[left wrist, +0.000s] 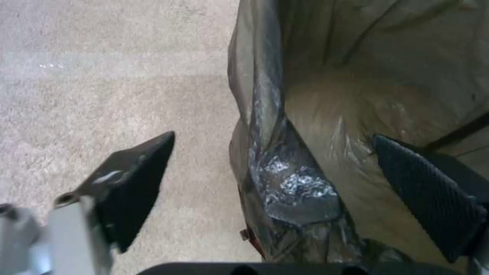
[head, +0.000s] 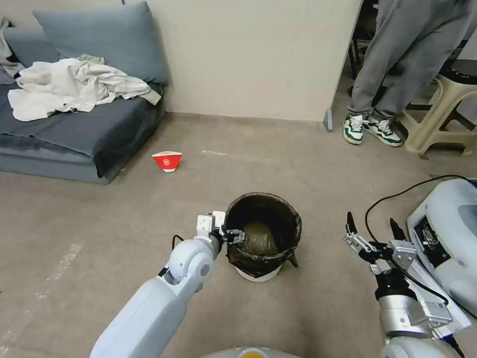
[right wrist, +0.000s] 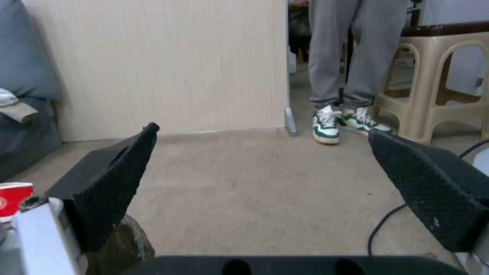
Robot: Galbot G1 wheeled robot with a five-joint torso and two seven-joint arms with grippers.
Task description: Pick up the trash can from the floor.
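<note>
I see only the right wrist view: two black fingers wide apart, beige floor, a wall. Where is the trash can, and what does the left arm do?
Observer: The small round white trash can with the dark bag liner stands on the beige-grey floor, left of your right gripper and apart from it.
Operator: And the left gripper?
Observer: The left gripper is at the near-left rim, open.
Operator: Is the rim between its fingers?
Observer: Yes. In the left wrist view one finger is outside over the floor and the other finger is inside the bag; neither touches the rim yet.
</note>
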